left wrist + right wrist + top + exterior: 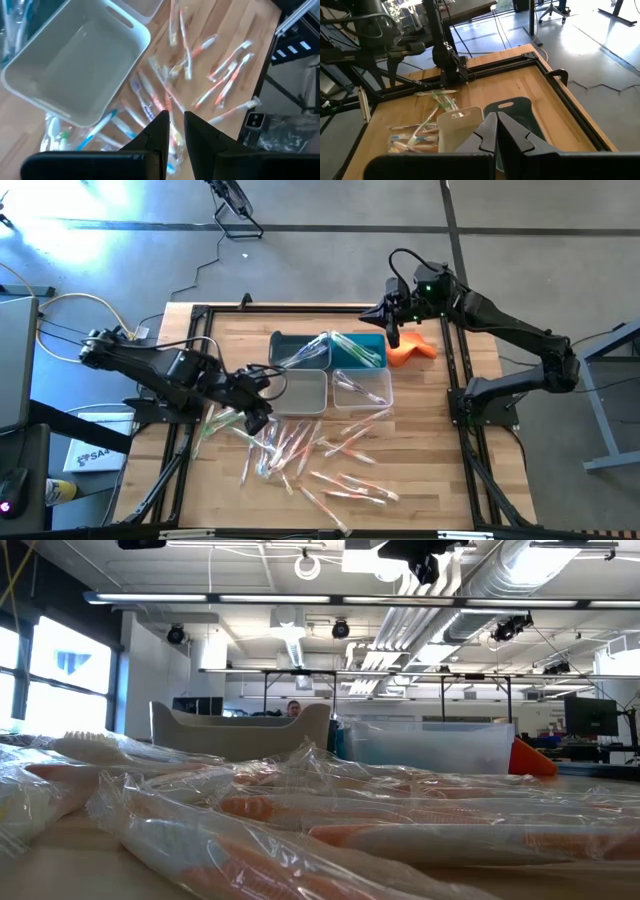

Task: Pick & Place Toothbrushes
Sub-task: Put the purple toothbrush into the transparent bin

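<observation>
While a few toothbrushes sit binned, we count most loose on the surface — left tool slightly parted, empty; right tool pressed together.

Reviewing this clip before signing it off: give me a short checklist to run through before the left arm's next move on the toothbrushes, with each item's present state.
1. Left gripper over the toothbrushes: ok, it hangs above the pile's edge, beside the white bin.
2. Left gripper holds a brush: cannot tell; the fingers stand slightly apart and nothing clearly sits between them.
3. White bin free to receive: ok, it looks empty in the left wrist view.
4. Right gripper out of the way: ok, shut and empty, at the far side near the orange cloth.
5. Brushes left to pick: ok, many still loose on the table.
</observation>
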